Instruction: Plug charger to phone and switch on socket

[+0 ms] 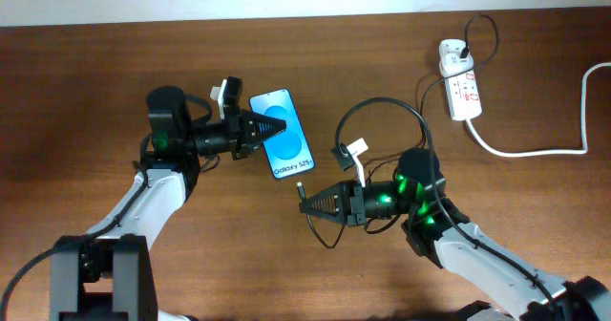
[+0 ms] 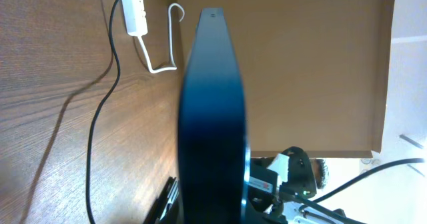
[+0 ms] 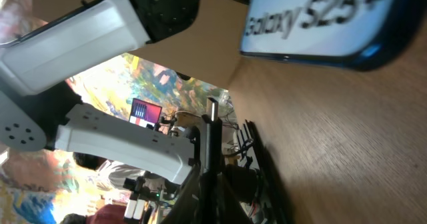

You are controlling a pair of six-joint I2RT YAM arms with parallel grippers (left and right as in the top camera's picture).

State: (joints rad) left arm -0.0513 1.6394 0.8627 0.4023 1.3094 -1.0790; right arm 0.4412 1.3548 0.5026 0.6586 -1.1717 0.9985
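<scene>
The phone [image 1: 286, 139], blue screen up with "Galaxy S25+" on it, is held from its left side by my left gripper [image 1: 275, 128], which is shut on it. In the left wrist view the phone [image 2: 212, 117] shows edge-on as a dark slab between the fingers of that gripper [image 2: 213, 211]. My right gripper [image 1: 307, 204] is shut on the charger's black connector [image 1: 302, 193], whose tip sits just below the phone's bottom end, a small gap apart. In the right wrist view the connector [image 3: 212, 121] points up toward the phone [image 3: 320, 21]. The white socket [image 1: 458, 77] lies at the far right.
The thin black cable [image 1: 382, 101] loops from my right gripper up to the socket. A thick white cord [image 1: 535, 151] runs from the socket to the right edge. The left arm [image 3: 80, 31] fills the upper left of the right wrist view. The table is brown wood [image 1: 95, 63].
</scene>
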